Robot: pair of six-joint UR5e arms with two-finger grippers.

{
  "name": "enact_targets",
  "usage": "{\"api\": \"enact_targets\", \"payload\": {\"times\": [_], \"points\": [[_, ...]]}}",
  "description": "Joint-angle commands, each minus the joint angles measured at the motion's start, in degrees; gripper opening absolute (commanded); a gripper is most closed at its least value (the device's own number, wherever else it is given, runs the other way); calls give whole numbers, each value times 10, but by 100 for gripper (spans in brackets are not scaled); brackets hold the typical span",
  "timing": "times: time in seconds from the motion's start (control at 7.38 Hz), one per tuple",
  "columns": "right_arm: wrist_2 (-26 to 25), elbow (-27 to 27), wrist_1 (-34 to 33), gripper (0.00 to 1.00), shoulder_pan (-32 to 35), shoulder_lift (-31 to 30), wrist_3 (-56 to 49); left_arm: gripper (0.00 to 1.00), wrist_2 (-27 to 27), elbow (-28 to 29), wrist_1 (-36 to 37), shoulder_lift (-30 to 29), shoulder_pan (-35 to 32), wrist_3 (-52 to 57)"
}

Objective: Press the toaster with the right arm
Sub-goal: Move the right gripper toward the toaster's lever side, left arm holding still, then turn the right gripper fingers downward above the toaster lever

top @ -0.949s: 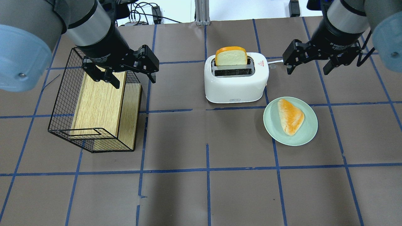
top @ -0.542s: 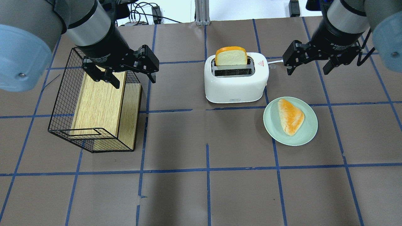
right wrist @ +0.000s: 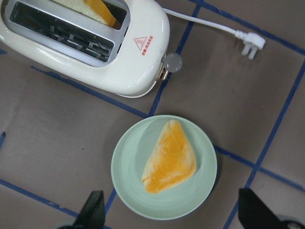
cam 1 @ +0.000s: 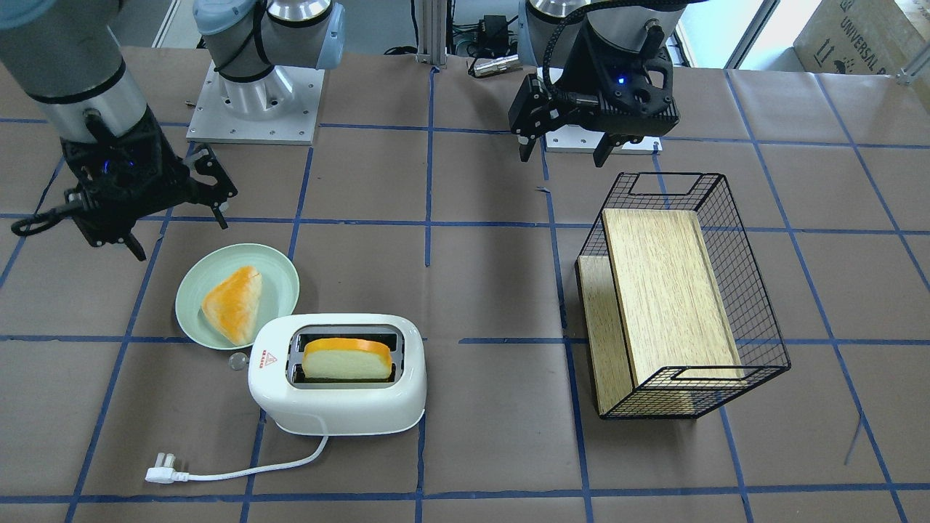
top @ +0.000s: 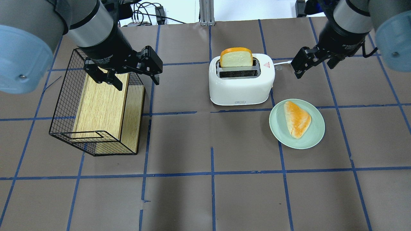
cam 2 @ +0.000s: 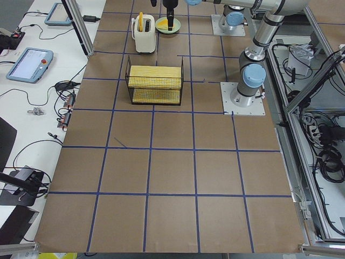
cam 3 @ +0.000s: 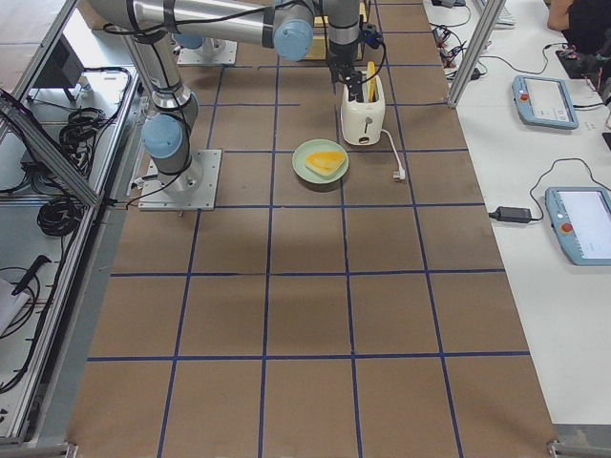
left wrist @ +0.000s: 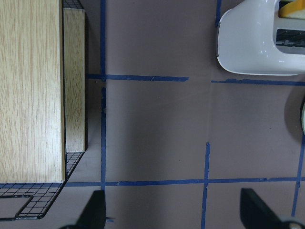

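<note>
The white toaster (top: pixel 240 86) stands mid-table with a bread slice (top: pixel 236 57) upright in its far slot. Its clear lever knob (top: pixel 278 68) sticks out of the right end, and it shows clearly in the right wrist view (right wrist: pixel 171 62). My right gripper (top: pixel 315 69) is open and empty. It hovers just right of the knob, apart from the toaster, with the toaster (right wrist: pixel 119 67) and the plate below its camera. In the front view the right gripper (cam 1: pixel 178 236) hangs behind the plate. My left gripper (top: pixel 138 84) is open and empty above the basket's far end.
A pale green plate (top: pixel 313 134) with a pastry (top: pixel 297 118) sits front right of the toaster. A black wire basket (top: pixel 61 106) holding a wooden box (top: pixel 99 102) lies at the left. The toaster's white cord ends in a plug (cam 1: pixel 161 476) on the table.
My right gripper has turned at the wrist and shifted slightly toward the far side, still open. The left arm, toaster and plate have not moved.
</note>
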Motion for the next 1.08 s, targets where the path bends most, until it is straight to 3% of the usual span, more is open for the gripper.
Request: {"api": "enact_targets", "payload": {"times": [0.0, 0.14, 0.27, 0.41, 0.54, 0.68, 0.95], "points": [[0, 1, -56, 99, 2, 28, -168, 100, 0, 0, 0, 0, 0, 0], [0, 0, -70, 97, 2, 44, -249, 100, 0, 0, 0, 0, 0, 0], [-2, 2, -116, 76, 2, 65, -281, 100, 0, 0, 0, 0, 0, 0], [0, 3, -122, 43, 2, 68, -293, 100, 0, 0, 0, 0, 0, 0], [0, 5, -122, 28, 7, 72, -342, 100, 0, 0, 0, 0, 0, 0], [2, 10, -125, 24, 6, 86, -401, 100, 0, 0, 0, 0, 0, 0], [7, 18, -125, 23, 8, 97, -422, 100, 0, 0, 0, 0, 0, 0]]}}
